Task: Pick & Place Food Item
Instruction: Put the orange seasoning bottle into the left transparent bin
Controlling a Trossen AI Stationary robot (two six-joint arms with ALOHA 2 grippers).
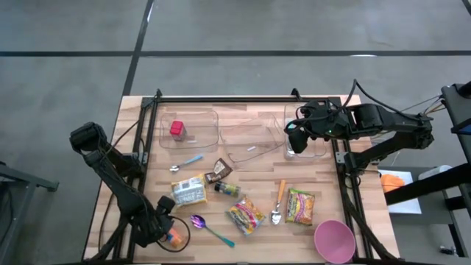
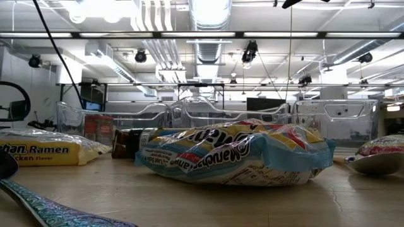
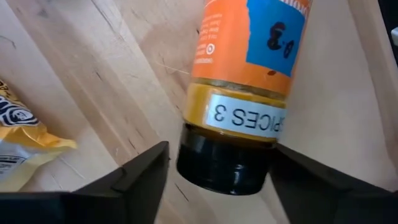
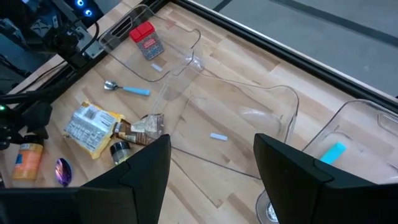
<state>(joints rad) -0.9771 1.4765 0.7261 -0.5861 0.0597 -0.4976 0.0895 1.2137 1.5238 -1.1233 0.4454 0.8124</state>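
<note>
An orange spice jar [image 3: 249, 56] with a black cap [image 3: 224, 165] lies on its side near the table's front left corner [image 1: 175, 237]. My left gripper [image 3: 221, 168] points steeply down at it, one finger on each side of the cap and close against it. My right gripper [image 4: 211, 162] hangs open and empty high above the clear bins at the back right [image 1: 296, 140]. Other food lies mid-table: a yellow ramen pack [image 1: 189, 190], a Maruchan ramen pack and a green noodle pack [image 1: 300, 206]. My left gripper has its fingers [image 3: 146, 168] across the lying jar, one at each side of the black cap, coming from above. I cannot tell whether they touch the cap. The jar rests on the table.
Three clear bins stand along the back; the left one [image 1: 188, 129] holds a red box [image 1: 176, 129]. A purple spoon [image 1: 210, 227], a wooden-handled spoon [image 1: 278, 202], a small blue spoon [image 1: 188, 162], a chocolate bar [image 1: 218, 171] and a pink cup [image 1: 335, 241] lie about.
</note>
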